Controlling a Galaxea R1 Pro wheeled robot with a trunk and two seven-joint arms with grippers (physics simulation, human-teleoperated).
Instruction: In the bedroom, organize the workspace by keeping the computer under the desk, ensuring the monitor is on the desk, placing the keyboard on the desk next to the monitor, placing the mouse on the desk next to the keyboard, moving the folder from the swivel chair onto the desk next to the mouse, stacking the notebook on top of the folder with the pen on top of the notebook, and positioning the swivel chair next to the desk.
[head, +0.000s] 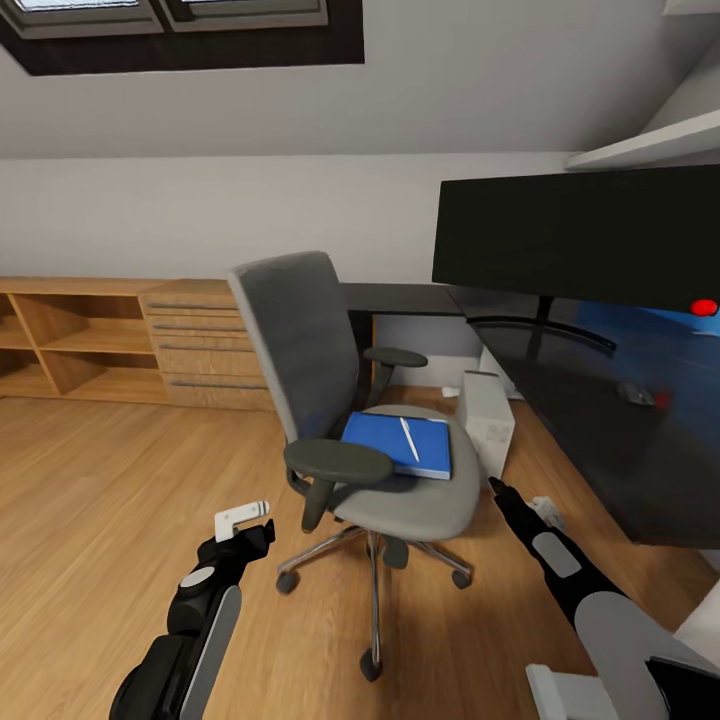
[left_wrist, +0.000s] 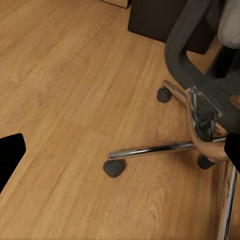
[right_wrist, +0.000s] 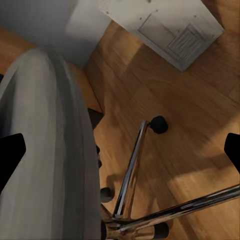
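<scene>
On the seat of the swivel chair (head: 400, 470) the blue folder (head: 398, 444) is seen lying flat, with the pen (head: 409, 438) resting on top of it. Just beyond the chair the computer (head: 486, 420) stands on the wooden floor (head: 120, 500) beside the desk (head: 590, 420), on which the monitor (head: 580, 235) is set; a small dark object that may be the mouse (head: 634, 394) lies near it. The right gripper (head: 497, 488) is held close to the seat's edge, the left gripper (head: 245, 527) lower, near the chair's wheels; both are judged spread and empty, since in each wrist view the finger tips sit wide apart. The folder transfer appears to be the step in hand. A reach over the seat and a grasp at the folder's edge would be called for, with the loose pen minded.
</scene>
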